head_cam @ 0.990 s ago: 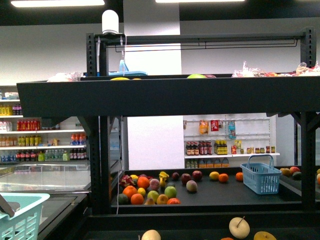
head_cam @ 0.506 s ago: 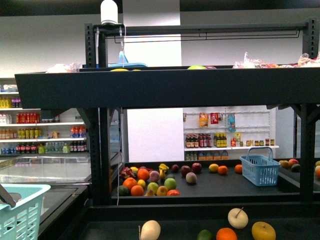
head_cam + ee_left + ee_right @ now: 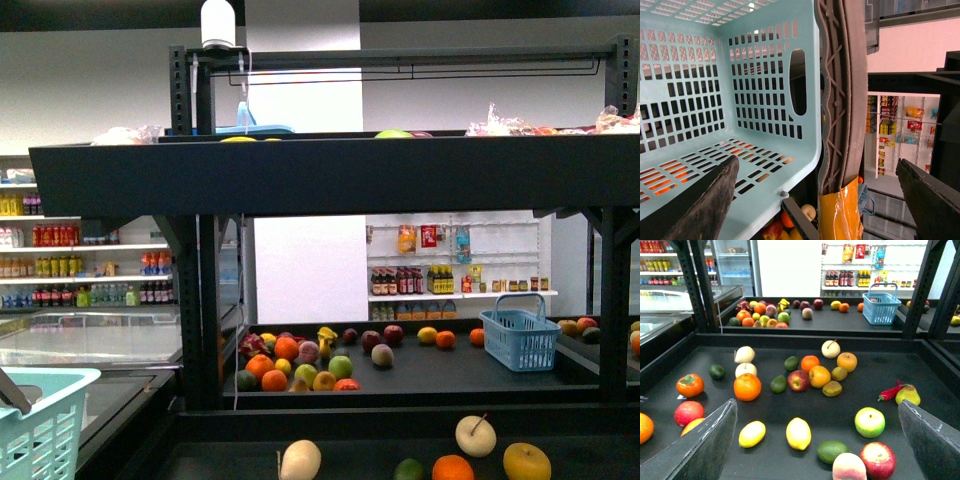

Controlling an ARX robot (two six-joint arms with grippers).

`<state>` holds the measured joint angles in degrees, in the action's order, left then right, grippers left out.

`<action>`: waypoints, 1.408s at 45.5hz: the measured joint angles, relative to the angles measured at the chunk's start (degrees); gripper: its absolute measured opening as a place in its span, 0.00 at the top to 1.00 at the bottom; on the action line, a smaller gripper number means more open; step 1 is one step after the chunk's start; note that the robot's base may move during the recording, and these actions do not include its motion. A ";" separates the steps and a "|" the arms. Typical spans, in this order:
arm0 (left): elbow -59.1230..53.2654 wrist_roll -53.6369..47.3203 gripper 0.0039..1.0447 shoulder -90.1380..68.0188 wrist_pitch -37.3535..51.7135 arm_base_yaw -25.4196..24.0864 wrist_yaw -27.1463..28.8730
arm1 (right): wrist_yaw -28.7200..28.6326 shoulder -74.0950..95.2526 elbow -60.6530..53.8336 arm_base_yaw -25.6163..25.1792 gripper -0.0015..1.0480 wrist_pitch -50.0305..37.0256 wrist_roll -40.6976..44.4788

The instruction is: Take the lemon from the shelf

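Observation:
Two small lemon-yellow ovals lie near the front of the shelf's lower black tray [image 3: 920, 375]: one lemon [image 3: 798, 433] and a second, slimmer one [image 3: 752, 434] beside it. My right gripper [image 3: 816, 404] hangs open above them, apart from both, with nothing between its fingers [image 3: 700, 450]. In the front view the shelf [image 3: 330, 175] fills the frame and no lemon can be picked out. My left gripper [image 3: 816, 160] is open, with the rim of a teal basket [image 3: 715, 100] running between its fingers [image 3: 695, 205].
Around the lemons lie a lime [image 3: 833, 451], a peach [image 3: 849, 467], a red apple [image 3: 878, 459], a green apple [image 3: 869, 422] and oranges [image 3: 747, 386]. A blue basket [image 3: 520, 338] and more fruit sit on the far tray. Black posts [image 3: 917, 290] frame the tray.
From one second to half a second ago the front view shifted, so more fruit on the near tray shows at the bottom. Nothing has moved since.

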<state>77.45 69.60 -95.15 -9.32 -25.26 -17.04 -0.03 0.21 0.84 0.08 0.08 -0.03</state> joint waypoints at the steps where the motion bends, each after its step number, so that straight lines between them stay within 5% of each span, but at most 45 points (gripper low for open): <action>1: 0.37 0.15 0.07 -0.50 0.00 0.24 0.17 | 0.00 0.00 0.00 0.00 0.07 0.00 0.00; 20: 8.68 1.46 0.08 -9.25 -0.76 2.62 4.00 | 0.00 0.00 0.00 0.00 0.07 0.00 0.00; 40: 10.60 -0.50 0.80 -10.69 -0.66 3.17 5.51 | 0.00 0.00 0.00 0.00 0.07 0.00 0.00; 64: 10.34 -15.41 0.82 -2.03 -4.79 4.42 4.44 | 0.00 0.00 0.00 0.00 0.07 0.00 0.00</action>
<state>87.79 54.19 -97.19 -14.11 -20.84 -12.60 -0.03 0.21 0.84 0.08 0.08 -0.03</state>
